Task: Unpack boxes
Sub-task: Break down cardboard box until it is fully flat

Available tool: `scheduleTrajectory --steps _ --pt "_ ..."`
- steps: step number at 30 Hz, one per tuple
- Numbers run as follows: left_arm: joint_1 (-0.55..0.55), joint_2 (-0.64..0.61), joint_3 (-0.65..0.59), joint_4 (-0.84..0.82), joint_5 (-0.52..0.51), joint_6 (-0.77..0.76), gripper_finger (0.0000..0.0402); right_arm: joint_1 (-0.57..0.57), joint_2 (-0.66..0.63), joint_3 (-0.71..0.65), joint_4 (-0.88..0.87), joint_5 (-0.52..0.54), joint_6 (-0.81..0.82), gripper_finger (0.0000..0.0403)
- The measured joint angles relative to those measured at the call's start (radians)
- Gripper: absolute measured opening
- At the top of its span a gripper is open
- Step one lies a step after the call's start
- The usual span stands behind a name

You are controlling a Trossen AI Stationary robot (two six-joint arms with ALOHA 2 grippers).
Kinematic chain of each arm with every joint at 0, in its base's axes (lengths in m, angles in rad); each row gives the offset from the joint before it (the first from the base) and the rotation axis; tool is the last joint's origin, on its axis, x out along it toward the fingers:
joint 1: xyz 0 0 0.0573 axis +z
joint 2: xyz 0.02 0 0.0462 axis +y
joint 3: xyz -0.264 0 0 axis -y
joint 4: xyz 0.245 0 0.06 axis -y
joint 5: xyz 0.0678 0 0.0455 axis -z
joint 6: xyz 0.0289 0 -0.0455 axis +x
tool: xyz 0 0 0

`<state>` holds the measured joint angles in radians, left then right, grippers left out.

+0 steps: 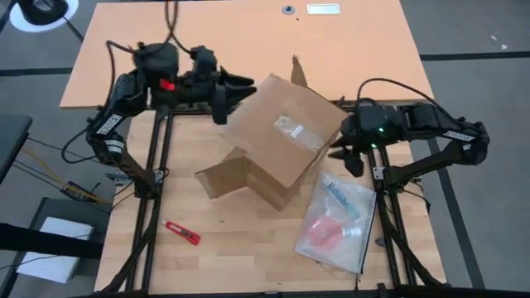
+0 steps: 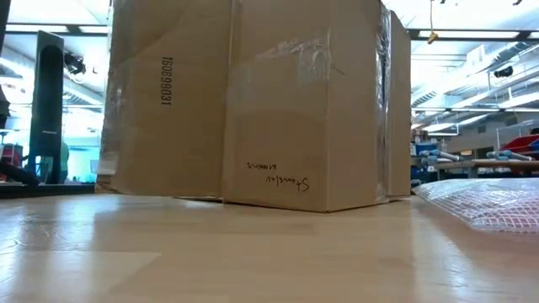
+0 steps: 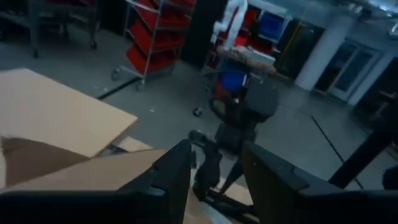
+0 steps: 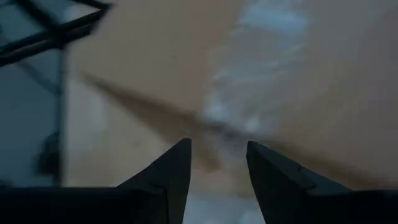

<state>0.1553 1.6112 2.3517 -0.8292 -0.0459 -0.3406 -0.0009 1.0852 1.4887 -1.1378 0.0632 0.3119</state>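
From above you see the carton (image 1: 281, 136) mid-table, left gripper (image 1: 236, 89) and right gripper (image 1: 346, 153) flanking it; low view: it stands on the table (image 2: 253, 252); wrist views: both jaws part-open, holding nothing

The carton (image 2: 253, 101) bears the sideways printed number 150699031.

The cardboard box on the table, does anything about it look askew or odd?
Yes. The brown corrugated cardboard box sits turned at an angle to the table edges, apparently upside down, with one flap sticking out to the side. A clear plastic bag lies beside it.
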Motion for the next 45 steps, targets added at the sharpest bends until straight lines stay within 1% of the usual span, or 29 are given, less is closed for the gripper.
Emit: scheduleTrajectory --steps 2,5,7,9,11,15,17,18,21,23,27,31,34,38,40,45 --pt "0.001 0.021 -0.016 -0.028 0.014 0.007 0.0152 0.025 -0.017 0.0 -0.041 -0.009 0.028 0.016" --pt "-0.001 0.073 -0.052 -0.134 0.008 0.053 0.0152 0.06 -0.022 0.0 -0.135 0.042 0.068 0.016" --pt "0.002 0.104 -0.066 -0.231 -0.053 0.075 0.0152 0.076 -0.019 -0.01 -0.176 0.11 0.08 0.016" --pt "0.016 0.123 -0.075 -0.28 -0.096 0.076 0.0152 0.082 -0.019 -0.038 -0.177 0.166 0.093 0.016" --pt "0.025 0.138 -0.093 -0.278 -0.073 0.082 0.0152 0.082 -0.018 -0.077 -0.173 0.213 0.117 0.016" --pt "0.018 0.17 -0.136 -0.222 0.022 0.13 0.0152 0.079 -0.017 -0.156 -0.157 0.271 0.192 0.016" --pt "0.018 0.168 -0.162 -0.211 0.03 0.152 0.0152 0.077 -0.016 -0.187 -0.126 0.273 0.216 0.016" --pt "0.02 0.163 -0.181 -0.207 0.016 0.166 0.0152 0.077 -0.016 -0.199 -0.101 0.273 0.224 0.016" --pt "0.034 0.162 -0.229 -0.269 -0.063 0.192 0.0152 0.078 -0.016 -0.213 -0.021 0.273 0.234 0.016" --pt "0.04 0.166 -0.263 -0.29 -0.096 0.207 0.0152 0.078 -0.017 -0.213 0.054 0.277 0.228 0.016" --pt "0.063 0.155 -0.331 -0.289 -0.099 0.209 0.0152 0.064 -0.017 -0.213 0.218 0.282 0.167 0.016" --pt "0.086 0.156 -0.375 -0.292 -0.104 0.229 0.0152 0.025 0.013 -0.213 0.315 0.276 0.095 0.016" --pt "0.114 0.155 -0.387 -0.306 -0.098 0.234 0.0152 -0.001 0.025 -0.211 0.332 0.239 0.078 0.016" --pt "0.167 0.158 -0.387 -0.315 -0.087 0.263 0.0152 -0.018 0.023 -0.211 0.336 0.239 0.079 0.016" --pt "0.201 0.158 -0.387 -0.326 -0.087 0.296 0.0152 -0.025 0.022 -0.211 0.337 0.256 0.087 0.016" --pt "0.303 0.159 -0.39 -0.347 -0.081 0.402 0.0152 -0.033 0.021 -0.211 0.327 0.252 0.101 0.016"
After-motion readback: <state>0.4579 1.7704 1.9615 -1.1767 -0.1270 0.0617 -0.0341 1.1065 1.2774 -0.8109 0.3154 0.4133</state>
